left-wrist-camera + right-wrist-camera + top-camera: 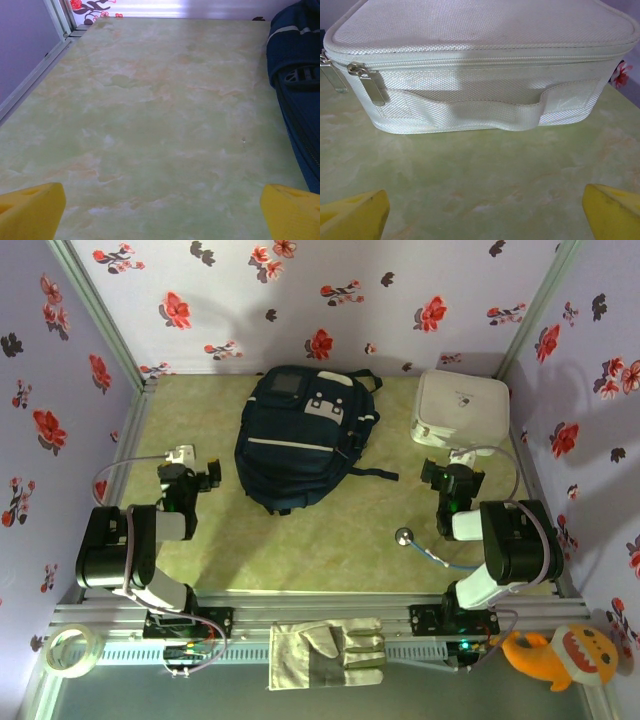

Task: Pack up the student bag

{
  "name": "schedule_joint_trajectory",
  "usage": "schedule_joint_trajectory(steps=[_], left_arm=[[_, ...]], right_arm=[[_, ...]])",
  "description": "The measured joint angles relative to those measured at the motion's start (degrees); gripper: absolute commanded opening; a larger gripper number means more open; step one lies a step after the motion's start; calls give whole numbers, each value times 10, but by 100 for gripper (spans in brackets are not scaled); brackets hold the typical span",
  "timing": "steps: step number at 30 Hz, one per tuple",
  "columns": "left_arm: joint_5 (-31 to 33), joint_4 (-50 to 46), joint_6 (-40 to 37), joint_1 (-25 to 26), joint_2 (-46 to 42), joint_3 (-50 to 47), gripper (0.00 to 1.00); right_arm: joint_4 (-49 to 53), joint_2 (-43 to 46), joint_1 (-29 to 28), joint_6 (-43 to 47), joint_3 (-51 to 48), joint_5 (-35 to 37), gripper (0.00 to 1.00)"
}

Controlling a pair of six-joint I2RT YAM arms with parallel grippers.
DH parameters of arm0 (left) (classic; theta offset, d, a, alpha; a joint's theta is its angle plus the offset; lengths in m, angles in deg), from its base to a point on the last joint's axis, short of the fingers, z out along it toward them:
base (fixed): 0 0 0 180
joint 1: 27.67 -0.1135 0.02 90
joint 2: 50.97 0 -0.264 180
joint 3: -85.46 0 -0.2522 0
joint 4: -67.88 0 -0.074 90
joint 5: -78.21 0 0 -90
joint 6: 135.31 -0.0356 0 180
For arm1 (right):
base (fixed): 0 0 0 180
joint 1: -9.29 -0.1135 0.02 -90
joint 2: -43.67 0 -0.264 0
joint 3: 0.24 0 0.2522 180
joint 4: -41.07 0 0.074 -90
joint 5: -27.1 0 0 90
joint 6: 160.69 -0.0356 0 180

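Green marbled table (300, 550), student bag (300, 440) lying flat, long axis away from me, top toward back wall, right of my left gripper (161, 212), left of my right gripper (482, 214), both spread wide, empty.

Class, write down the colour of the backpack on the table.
Navy blue with white stripes; the backpack shows best in the top external view.
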Motion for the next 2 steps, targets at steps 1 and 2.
schedule_joint_trajectory(steps=[1, 2], left_arm=[[0, 0, 0, 0, 0, 0, 100], [0, 0, 0, 0, 0, 1, 100]], right_arm=[[0, 0, 0, 0, 0, 0, 99], [0, 0, 0, 0, 0, 0, 99]])
